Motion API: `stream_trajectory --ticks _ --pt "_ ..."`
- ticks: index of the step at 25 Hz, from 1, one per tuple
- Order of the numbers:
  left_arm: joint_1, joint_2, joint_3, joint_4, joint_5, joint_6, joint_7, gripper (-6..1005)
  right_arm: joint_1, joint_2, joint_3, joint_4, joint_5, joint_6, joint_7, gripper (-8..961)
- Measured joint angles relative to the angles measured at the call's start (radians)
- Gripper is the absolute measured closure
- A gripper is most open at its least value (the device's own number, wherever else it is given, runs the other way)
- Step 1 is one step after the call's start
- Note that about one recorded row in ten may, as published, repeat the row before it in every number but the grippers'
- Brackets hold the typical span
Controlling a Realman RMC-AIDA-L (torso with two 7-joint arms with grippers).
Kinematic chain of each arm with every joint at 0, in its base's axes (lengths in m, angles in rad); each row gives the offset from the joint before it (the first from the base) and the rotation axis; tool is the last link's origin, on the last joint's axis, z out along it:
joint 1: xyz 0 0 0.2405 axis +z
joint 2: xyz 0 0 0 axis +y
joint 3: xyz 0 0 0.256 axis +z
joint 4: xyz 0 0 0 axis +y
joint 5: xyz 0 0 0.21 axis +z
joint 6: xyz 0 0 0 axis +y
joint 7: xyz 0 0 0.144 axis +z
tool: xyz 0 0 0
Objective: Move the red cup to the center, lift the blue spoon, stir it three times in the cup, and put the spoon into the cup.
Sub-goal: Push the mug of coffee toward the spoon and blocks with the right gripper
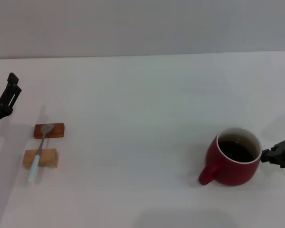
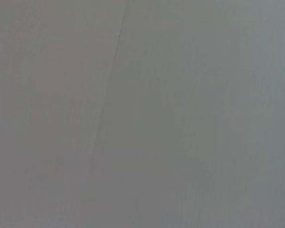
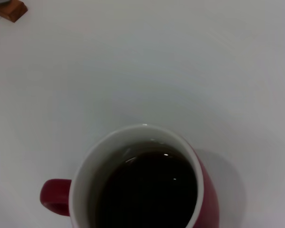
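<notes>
The red cup (image 1: 234,160) is a squat, rounded mug of glossy dark-red ceramic with a white rim and white inner wall, and it holds a dark liquid with small glints on its surface. Its single loop handle juts toward the robot's left and a little toward the near edge. It stands upright on the right side of the desk (image 1: 142,109), a smooth, matte white top. In the right wrist view the cup (image 3: 147,185) is seen from above and its near part is cut off by the frame edge. The right claw (image 1: 275,155), dark and blocky, sits just at the cup's right rim, mostly cut off by the picture's edge; its fingers are shut, but whether it touches the rim cannot be told. Well apart, on the left side of the desk, the blue spoon (image 1: 39,151) lies across two small blocks: its grey metal bowl rests on the reddish-brown wooden block (image 1: 49,130) and its slim pale-blue handle crosses the lighter tan block (image 1: 41,158), its end overhanging toward the near edge. A corner of the reddish block (image 3: 10,9) shows in the right wrist view. The left claw (image 1: 9,92) hangs at the far left beyond the blocks, dark and angular, and its spread cannot be told. The left wrist view shows only a plain grey surface with a faint thin line.
</notes>
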Motion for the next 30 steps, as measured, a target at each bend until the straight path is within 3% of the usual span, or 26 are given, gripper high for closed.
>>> stream_trajectory --ticks 30 --pt "-0.003 0.000 0.000 0.001 0.001 -0.002 0.000 139 0.089 0.006 -0.040 0.126 0.010 0.027 -0.026 954"
